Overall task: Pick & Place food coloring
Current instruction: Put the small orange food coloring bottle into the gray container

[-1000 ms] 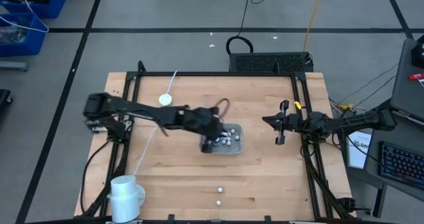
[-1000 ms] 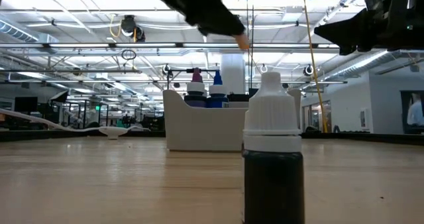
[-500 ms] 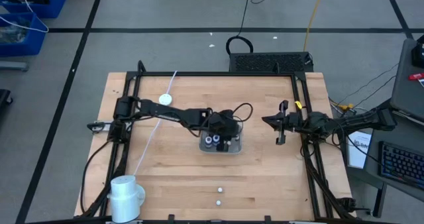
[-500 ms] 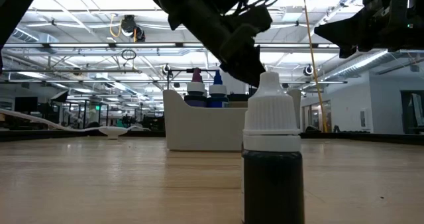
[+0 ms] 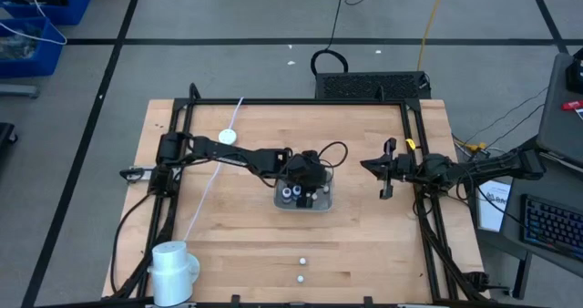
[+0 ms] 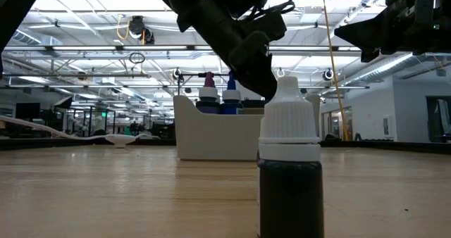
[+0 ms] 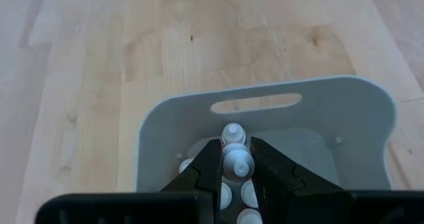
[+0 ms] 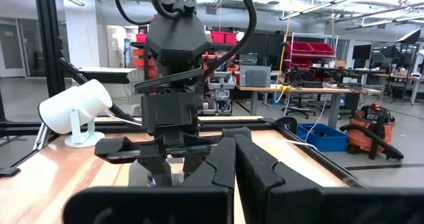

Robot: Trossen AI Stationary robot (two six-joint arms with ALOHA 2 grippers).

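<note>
A grey tray (image 5: 327,204) sits mid-table with food coloring bottles in it. My left gripper (image 5: 311,179) reaches in from the table's left, slanting down, and is shut on one white-capped bottle (image 7: 236,162). Another bottle (image 7: 233,132) stands just beyond it, and more caps (image 7: 249,193) show under the fingers. Two further bottles (image 5: 302,262) (image 5: 300,278) stand upright on the wood near the front edge. One of them, the dark-bodied bottle (image 6: 289,160), fills the low view and hides the fingertips there. My right gripper (image 5: 385,169) hangs shut above the table's right side. My left gripper pinches the bottle's ribbed white cap (image 7: 236,166) between its two fingers, one on each side. The fingers come slanting down from the table's left. The bottle stands upright inside the tray; the fingers hide whether its foot rests on the tray floor.
A white cylinder-shaped device on a stand (image 5: 173,267) sits at the front left corner. A white disc with a cord (image 5: 227,137) lies at the back left. Black frame rails run along the left and right edges. Two coloured bottle tips (image 6: 209,91) rise above the tray wall.
My left gripper has come down and moved toward the table's right, over the tray's inside, carrying the bottle with it. It has stayed still for the last half second. The gap between its fingers has not visibly changed.
</note>
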